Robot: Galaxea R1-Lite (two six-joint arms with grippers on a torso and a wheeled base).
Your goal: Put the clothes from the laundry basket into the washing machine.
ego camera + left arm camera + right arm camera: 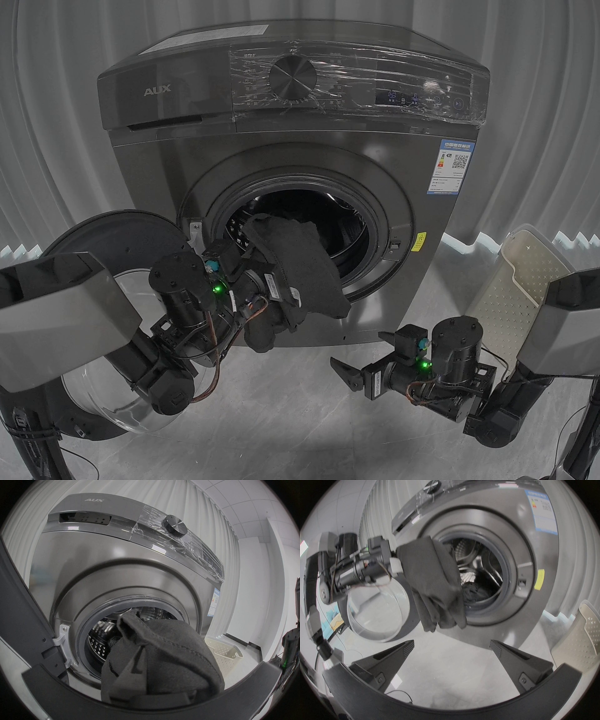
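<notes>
A dark grey garment point(300, 262) hangs over the lower lip of the washing machine's point(281, 156) round drum opening point(350, 219). My left gripper point(282, 292) is shut on it just in front of the opening; the cloth point(165, 658) drapes over the fingers and hides them. In the right wrist view the garment point(431, 580) dangles below the left gripper point(393, 564), and another dark item point(475, 591) lies inside the drum. My right gripper point(365, 355) stands open low before the machine, nothing between its fingers point(393, 655). The white laundry basket point(519, 281) leans at the right.
The machine's glass door point(119, 250) is swung wide open to the left, behind my left arm. Grey floor point(300, 412) lies open in front of the machine. Curtains hang behind and to both sides.
</notes>
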